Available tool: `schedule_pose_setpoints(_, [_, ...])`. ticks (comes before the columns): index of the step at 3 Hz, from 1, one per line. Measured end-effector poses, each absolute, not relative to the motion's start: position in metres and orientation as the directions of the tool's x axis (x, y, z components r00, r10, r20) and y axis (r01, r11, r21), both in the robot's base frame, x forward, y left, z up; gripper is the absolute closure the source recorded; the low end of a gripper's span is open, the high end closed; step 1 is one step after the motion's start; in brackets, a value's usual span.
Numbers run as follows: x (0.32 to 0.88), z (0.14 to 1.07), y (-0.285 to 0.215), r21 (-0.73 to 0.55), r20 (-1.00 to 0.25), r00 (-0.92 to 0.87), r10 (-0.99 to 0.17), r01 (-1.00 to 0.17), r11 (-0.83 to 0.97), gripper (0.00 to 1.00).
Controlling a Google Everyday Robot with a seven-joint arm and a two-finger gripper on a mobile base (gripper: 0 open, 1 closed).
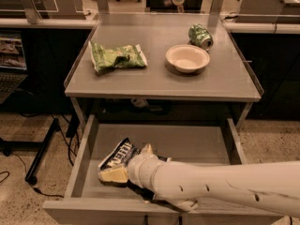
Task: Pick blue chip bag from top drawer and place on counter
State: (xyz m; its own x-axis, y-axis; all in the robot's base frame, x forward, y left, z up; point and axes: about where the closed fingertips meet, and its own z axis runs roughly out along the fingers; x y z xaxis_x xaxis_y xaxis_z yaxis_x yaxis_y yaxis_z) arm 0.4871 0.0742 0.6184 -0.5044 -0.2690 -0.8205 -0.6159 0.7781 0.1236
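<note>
While the arm (225,186) is hanging over the top drawer (187,144), the gripper (125,163) is sitting at its front left, fingers (112,175) standing wide astride the blue chip bag (117,154); above the drawer, the tabletop (154,81) is carrying a green snack bag (117,56), bowl (187,57) and can (200,35).

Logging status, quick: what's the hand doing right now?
Hand: in the top drawer, at the blue chip bag; wide open.

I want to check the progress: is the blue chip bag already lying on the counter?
No, the blue chip bag lies in the open top drawer, with the gripper at it, below the counter.
</note>
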Motion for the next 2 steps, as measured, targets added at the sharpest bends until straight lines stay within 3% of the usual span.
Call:
schedule_pose_setpoints(1, [0.4929, 0.6176, 0.0756, 0.108, -0.828, -0.493, -0.268, -0.609, 0.786, 0.16])
schedule_pose_setpoints(2, [0.4929, 0.6176, 0.0756, 0.108, -0.828, -0.493, -0.268, -0.609, 0.786, 0.39])
